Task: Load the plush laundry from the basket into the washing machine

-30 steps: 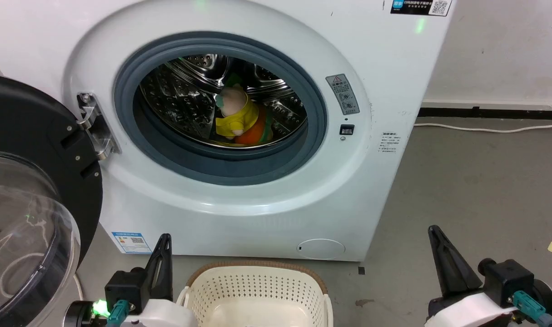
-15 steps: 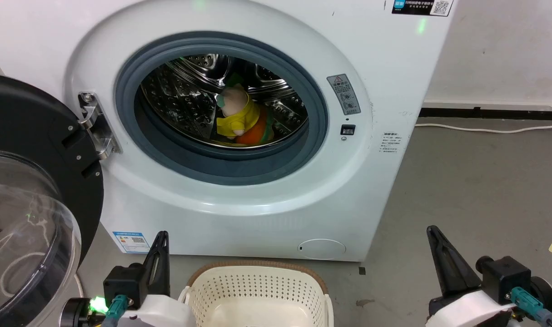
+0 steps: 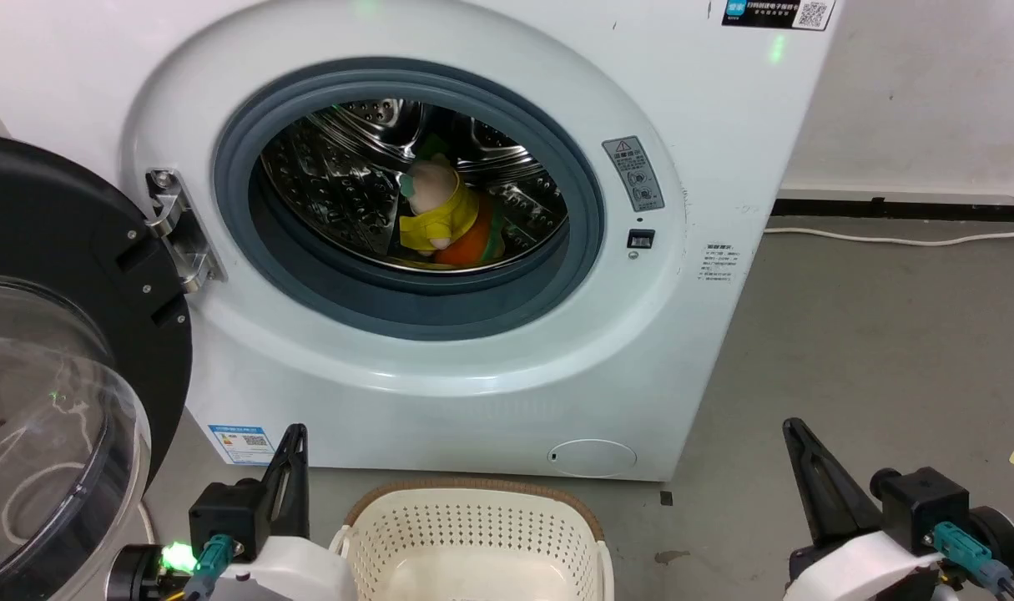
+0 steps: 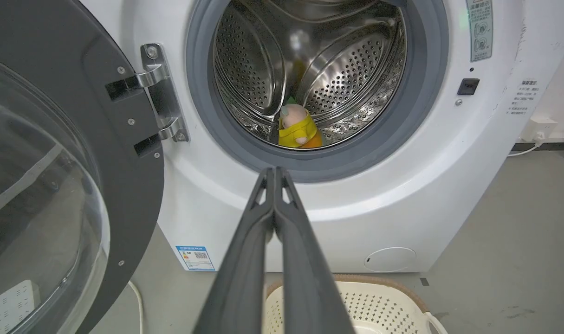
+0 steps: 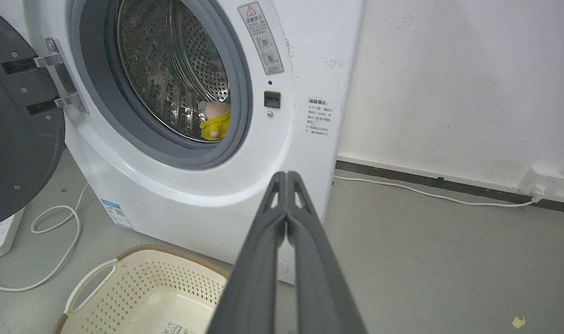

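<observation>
Inside the drum (image 3: 340, 184) of the washing machine (image 3: 473, 401), the plush laundry (image 3: 436, 213) is found settled at the lowest part of the steel curve, where a loose soft thing would be expected to come to rest. Its long axis is set close to upright, tipped a little. The pale pink head is carried uppermost, the yellow garment is turned toward the round opening, and the orange layered body is tucked low to one side. Which way the face is turned cannot be made out.

The door (image 3: 47, 209) is swung wide on its hinge at the robot's left, so the opening is unobstructed. The basket (image 3: 473, 522) is placed on the floor just before the machine, between the two arms, presumably so that only a short lift is needed. The left hand (image 4: 273, 174) and the right hand (image 5: 286, 176) are each seen with fingers pressed together on nothing, held low and well apart from the opening. From this, the loading is judged done.
</observation>
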Motion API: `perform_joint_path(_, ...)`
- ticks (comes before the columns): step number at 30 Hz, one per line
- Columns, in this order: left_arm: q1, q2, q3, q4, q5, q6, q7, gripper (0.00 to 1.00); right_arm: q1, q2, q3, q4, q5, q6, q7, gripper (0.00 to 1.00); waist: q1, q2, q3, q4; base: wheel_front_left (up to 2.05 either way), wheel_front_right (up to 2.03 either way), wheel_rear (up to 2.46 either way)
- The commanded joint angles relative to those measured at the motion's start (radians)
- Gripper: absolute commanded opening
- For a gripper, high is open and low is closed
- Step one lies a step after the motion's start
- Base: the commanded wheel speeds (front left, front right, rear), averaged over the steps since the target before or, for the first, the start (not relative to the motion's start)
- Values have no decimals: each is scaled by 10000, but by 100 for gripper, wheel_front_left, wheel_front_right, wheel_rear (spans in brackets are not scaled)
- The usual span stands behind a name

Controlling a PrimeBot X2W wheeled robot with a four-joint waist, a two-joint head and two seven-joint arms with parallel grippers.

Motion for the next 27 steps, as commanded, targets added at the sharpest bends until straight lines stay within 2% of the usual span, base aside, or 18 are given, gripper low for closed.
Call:
perform_joint_path(1,-134,-74,78,-57,89,-45,67,0,-169,-12,-31,45,-86,-6,71,0,0,0,0,3,0,0,0)
perform_joint_path(27,-203,-227,367,-124,373,-246,494,0,-259,-14,-141,64,-354,-7,501,0,0,0,-2,43,0,0,0)
